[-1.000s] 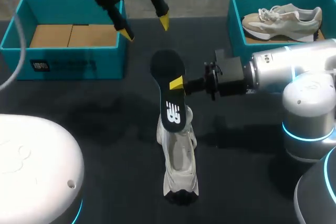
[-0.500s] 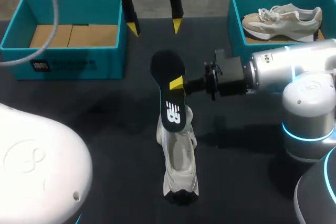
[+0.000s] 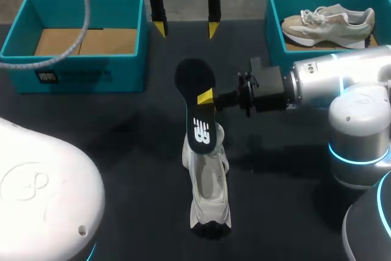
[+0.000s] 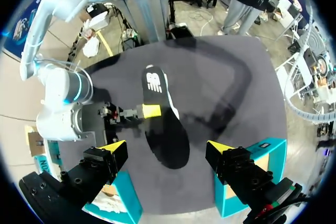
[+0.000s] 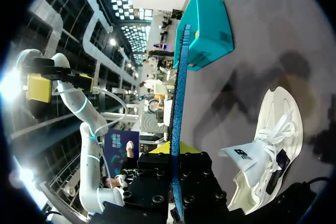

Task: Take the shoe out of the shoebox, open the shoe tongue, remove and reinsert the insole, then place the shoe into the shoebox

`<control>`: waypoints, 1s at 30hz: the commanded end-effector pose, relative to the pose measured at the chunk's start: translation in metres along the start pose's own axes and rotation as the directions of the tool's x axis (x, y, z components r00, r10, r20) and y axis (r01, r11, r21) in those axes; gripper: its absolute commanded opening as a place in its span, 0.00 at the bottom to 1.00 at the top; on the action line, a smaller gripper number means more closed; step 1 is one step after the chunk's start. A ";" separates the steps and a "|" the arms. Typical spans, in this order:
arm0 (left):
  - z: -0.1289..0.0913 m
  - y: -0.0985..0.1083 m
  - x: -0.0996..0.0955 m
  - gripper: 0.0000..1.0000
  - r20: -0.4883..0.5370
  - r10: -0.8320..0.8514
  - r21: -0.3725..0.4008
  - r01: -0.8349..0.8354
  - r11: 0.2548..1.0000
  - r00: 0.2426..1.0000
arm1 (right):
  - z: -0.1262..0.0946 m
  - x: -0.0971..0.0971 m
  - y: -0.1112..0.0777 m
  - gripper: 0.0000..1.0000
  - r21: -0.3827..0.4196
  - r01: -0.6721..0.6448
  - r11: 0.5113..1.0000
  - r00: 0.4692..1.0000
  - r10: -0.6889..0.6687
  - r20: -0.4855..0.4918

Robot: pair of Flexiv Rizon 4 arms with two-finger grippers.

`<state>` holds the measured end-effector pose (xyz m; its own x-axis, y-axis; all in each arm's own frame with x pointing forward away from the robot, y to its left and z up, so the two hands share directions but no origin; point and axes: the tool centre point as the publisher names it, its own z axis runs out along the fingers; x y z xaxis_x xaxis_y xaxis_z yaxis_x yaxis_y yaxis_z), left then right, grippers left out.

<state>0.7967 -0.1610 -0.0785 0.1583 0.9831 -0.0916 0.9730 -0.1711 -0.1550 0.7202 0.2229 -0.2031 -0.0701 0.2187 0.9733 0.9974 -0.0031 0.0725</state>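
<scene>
**Item 1:** right gripper (image 3: 206, 98), pinching the black insole (image 3: 195, 117) at mid-length. The insole's long axis runs away from you. Its near end hangs over the white shoe (image 3: 208, 197), which lies on the table (image 3: 122, 151) below it on the same axis.

**Item 2:** left gripper (image 3: 186, 29), spread wide and empty, beyond the insole's far end.

**Item 3:** left shoebox (image 3: 85, 76) and right shoebox (image 3: 275, 29), well aside. Your reinsertion path looks unobstructed.

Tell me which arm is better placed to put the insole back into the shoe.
Right. The right hand is shut on the insole, which hangs just over the shoe. The left hand is open and empty, farther back, apart from both.
</scene>
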 end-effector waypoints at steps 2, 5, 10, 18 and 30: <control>0.008 -0.016 0.016 1.00 0.060 -0.017 -0.119 0.024 0.993 0.998 | 0.001 0.000 0.000 0.00 -0.001 0.000 1.000 1.000 0.000 0.002; 0.010 -0.014 0.023 1.00 0.087 -0.038 -0.125 0.048 0.991 0.996 | 0.001 0.000 0.000 0.00 -0.001 0.000 1.000 1.000 0.000 0.002; 0.010 -0.007 0.037 1.00 0.172 -0.067 -0.134 0.091 0.987 0.983 | 0.001 0.000 0.000 0.00 -0.001 0.000 1.000 1.000 0.000 0.002; 0.006 -0.008 0.054 1.00 0.424 -0.052 -0.171 0.136 0.976 0.904 | 0.001 0.000 0.000 0.00 -0.001 0.000 1.000 1.000 0.000 0.002; 0.011 -0.047 0.059 1.00 0.803 0.126 -0.262 0.154 0.953 0.582 | 0.001 0.000 0.000 0.00 -0.001 0.000 1.000 1.000 0.000 0.002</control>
<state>0.7727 -0.1058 -0.0802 0.0475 0.8878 -0.4577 0.9966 -0.0726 -0.0376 0.7202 0.2229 -0.2031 -0.0701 0.2187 0.9733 0.9974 -0.0030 0.0725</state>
